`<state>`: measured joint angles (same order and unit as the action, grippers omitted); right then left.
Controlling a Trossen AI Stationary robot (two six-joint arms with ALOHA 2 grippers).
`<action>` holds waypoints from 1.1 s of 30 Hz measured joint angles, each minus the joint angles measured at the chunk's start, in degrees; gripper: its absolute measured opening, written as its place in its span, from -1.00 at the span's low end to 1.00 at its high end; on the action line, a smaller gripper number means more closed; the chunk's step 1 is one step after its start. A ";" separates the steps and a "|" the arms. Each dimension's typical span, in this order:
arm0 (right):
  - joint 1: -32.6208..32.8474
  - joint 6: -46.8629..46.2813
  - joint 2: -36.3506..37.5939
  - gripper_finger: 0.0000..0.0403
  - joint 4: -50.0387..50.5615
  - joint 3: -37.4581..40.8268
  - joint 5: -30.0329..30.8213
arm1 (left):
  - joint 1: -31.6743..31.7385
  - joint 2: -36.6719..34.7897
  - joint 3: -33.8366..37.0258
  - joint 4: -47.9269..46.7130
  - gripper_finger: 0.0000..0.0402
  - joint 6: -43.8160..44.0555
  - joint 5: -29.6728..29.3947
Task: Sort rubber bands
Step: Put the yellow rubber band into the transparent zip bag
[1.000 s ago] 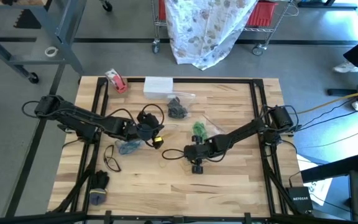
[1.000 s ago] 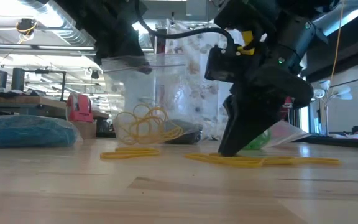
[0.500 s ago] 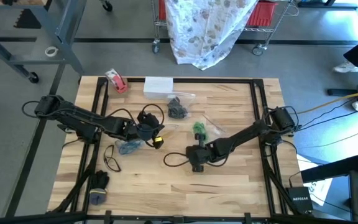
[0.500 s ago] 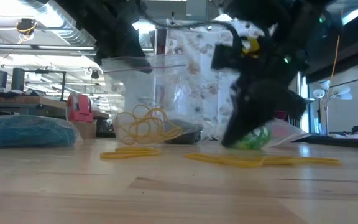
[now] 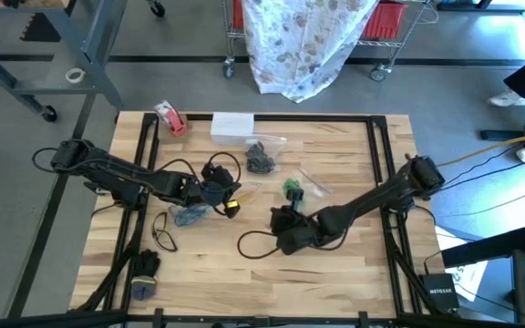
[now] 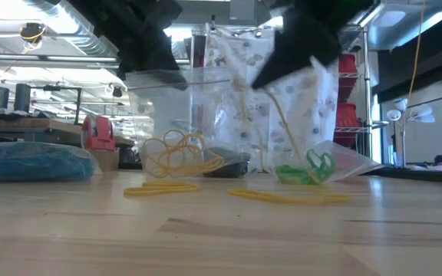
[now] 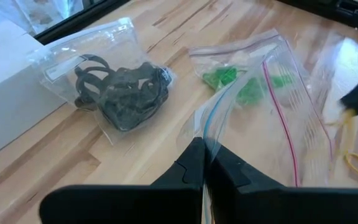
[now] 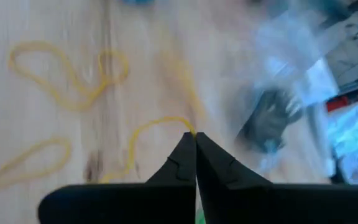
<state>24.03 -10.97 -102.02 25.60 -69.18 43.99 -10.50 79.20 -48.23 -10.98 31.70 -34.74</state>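
where the right gripper (image 8: 195,138) hangs above the table (image 5: 335,282), its fingers are pinched tight on a tan-yellow rubber band (image 6: 282,126) that droops from the tips as a thin strand down toward the wood. more tan-yellow rubber bands (image 6: 163,188) lie flat on the table as thin floppy loops, near the green bag (image 7: 247,87), and a bunch stands curled up inside the clear bag (image 6: 179,115) (held up by the left arm). the left gripper (image 7: 202,163) is clenched on that clear bag's edge, just beside the green bag. green bands (image 6: 307,170) sit in the green bag; black bands (image 7: 123,96) are tangled dark in another bag on the far side of it; blue ones (image 5: 190,215) in a bag beyond the left gripper. writing: only "netgear" on a small box (image 5: 440,293) off the table's edge, well apart from the green bag.
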 joint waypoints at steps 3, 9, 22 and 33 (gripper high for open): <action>-0.04 2.55 0.81 -1.00 -0.02 -2.84 2.36 | 0.00 0.00 0.00 0.01 -1.00 -0.07 0.00; -0.24 9.56 0.81 -1.00 -0.15 -9.02 8.79 | 0.00 0.00 0.00 0.00 -1.00 -0.15 0.00; -6.01 18.94 0.83 -1.00 -0.22 -19.58 9.92 | -0.02 0.00 0.00 -0.11 -1.00 -0.17 0.02; -7.70 23.45 0.83 -1.00 -8.76 -22.46 6.35 | -0.02 0.03 0.00 -0.11 -1.00 -0.17 0.04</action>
<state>16.34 12.48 -101.19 16.84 -91.64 50.35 -10.52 79.23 -48.23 -11.09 31.53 -34.70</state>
